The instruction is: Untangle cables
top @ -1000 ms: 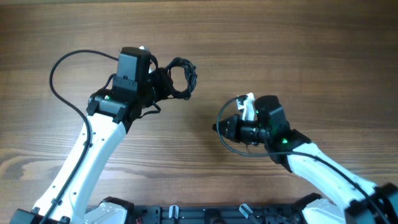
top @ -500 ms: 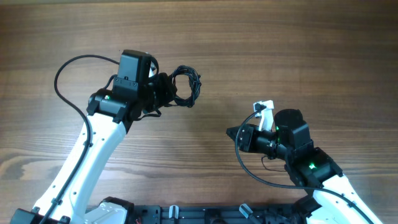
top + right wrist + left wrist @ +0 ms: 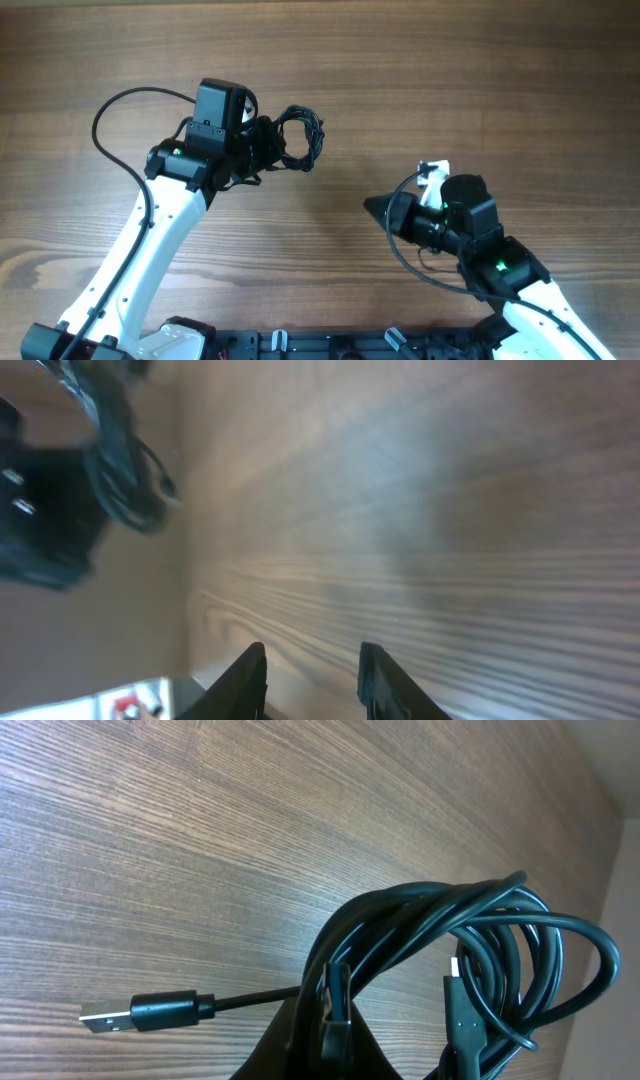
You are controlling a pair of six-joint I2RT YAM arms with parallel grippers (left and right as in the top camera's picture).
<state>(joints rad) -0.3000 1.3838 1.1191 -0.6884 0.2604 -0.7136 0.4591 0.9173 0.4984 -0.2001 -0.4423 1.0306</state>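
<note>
The cables [image 3: 298, 138] are a bunch of thin black cords coiled in loops, held well above the wooden table at upper centre. My left gripper [image 3: 266, 143] is shut on the bunch at its left side. In the left wrist view the cables [image 3: 470, 945] loop over my jaws, and a USB plug [image 3: 140, 1014] sticks out to the left. My right gripper [image 3: 376, 207] is lower right, apart from the cables, open and empty. In the right wrist view its fingers [image 3: 255, 670] stand apart over bare wood, and the cables [image 3: 120, 450] show blurred at upper left.
The thick black arm cable [image 3: 115, 135] arcs left of my left arm. Another arm cable [image 3: 400, 255] loops under my right wrist. The robot base rail [image 3: 330, 345] runs along the front edge.
My right arm pulled back to the lower right, away from the cables, and turned its gripper left. My left gripper shifted the cable bunch slightly right.
</note>
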